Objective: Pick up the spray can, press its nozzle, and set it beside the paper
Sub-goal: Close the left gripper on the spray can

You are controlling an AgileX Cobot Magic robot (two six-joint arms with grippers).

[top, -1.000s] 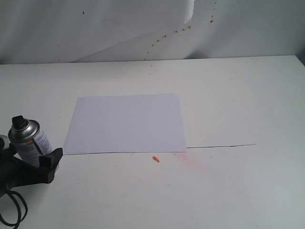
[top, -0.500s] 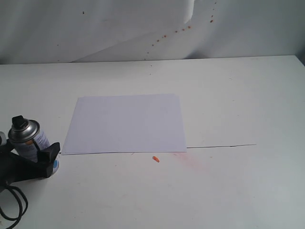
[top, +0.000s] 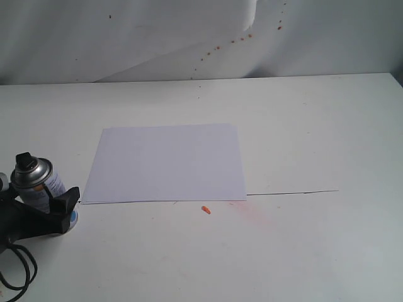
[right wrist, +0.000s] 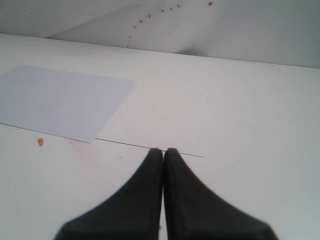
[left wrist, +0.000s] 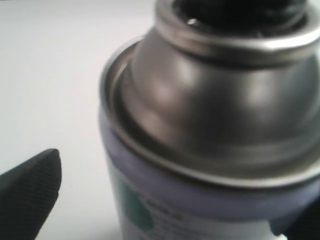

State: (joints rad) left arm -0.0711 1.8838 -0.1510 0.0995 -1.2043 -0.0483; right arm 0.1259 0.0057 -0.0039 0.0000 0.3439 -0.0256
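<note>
You have the spray can (top: 34,184) standing upright on the tabletop (top: 315,126), close to its left edge and toward the front left corner. The black nozzle (top: 25,161) sits on top of the silver dome, and a blue dot shows at the base of the can.

Your left end effector (top: 36,200) is placed around the can, with one finger on each side. In the left wrist view one finger (left wrist: 30,195) stands apart from the can's wall, with bare tabletop showing between them, so this end effector looks released and is not squeezing. The other finger is only a dark corner at the border of that view, and you cannot tell if it touches the can.

The paper (top: 165,162) lies flat in the middle of the tabletop. Its front left corner is near the can, but the two are apart.

A small orange speck (top: 205,209) lies just in front of the paper's front edge, with a faint reddish stain (top: 255,217) beside it. A thin dark line (top: 293,192) runs from the paper's front right corner toward the right edge.

Your right end effector (right wrist: 163,152) is clenched, with the fingers pressed together and nothing between them.
</note>
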